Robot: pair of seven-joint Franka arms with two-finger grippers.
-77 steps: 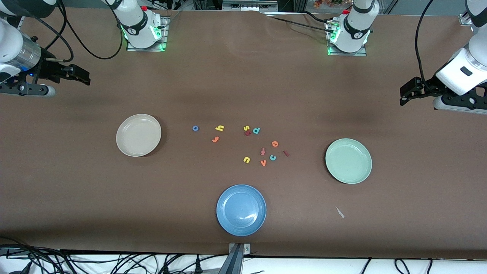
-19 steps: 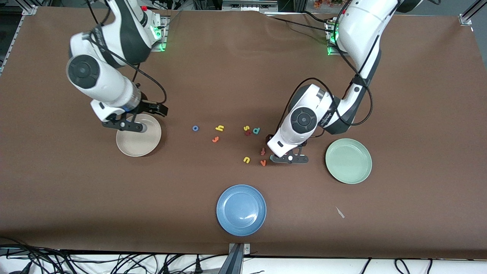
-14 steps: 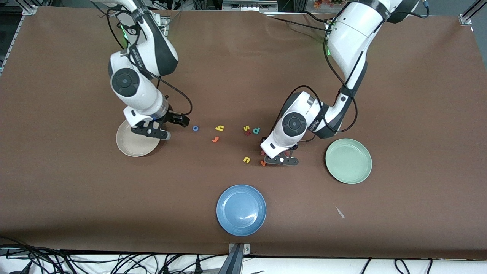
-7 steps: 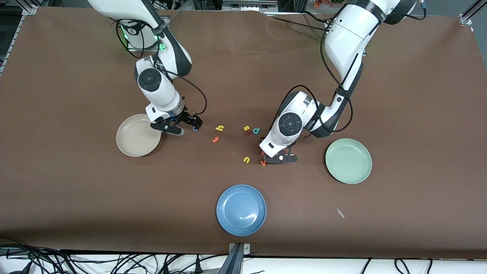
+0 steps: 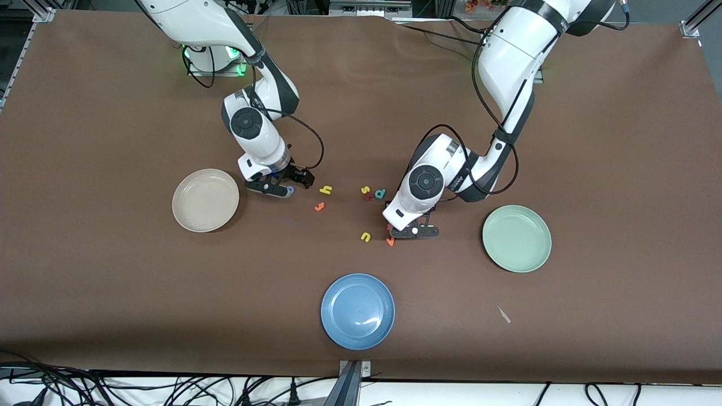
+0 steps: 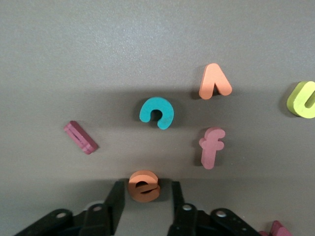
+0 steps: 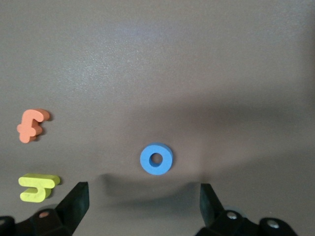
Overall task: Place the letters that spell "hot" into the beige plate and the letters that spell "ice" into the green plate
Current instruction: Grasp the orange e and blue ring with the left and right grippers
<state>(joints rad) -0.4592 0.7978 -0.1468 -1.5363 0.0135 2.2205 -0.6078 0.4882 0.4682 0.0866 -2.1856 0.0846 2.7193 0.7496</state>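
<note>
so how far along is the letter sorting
Nothing is sorted yet: the beige plate and green plate hold no letters. In hand: the left gripper has its jaws around the orange e, not yet clamped, and the right gripper hangs open over the blue o. All the letters remain.

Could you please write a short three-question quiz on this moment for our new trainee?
1. True or false: the green plate already holds a letter.
2. Which letter sits between the left gripper fingers? A: teal "c"; B: orange "e"; C: dark red "i".
3. Fill in: the right gripper hangs wide open over the blue ___.

Key: 1 false; 2 B; 3 "o".
</note>
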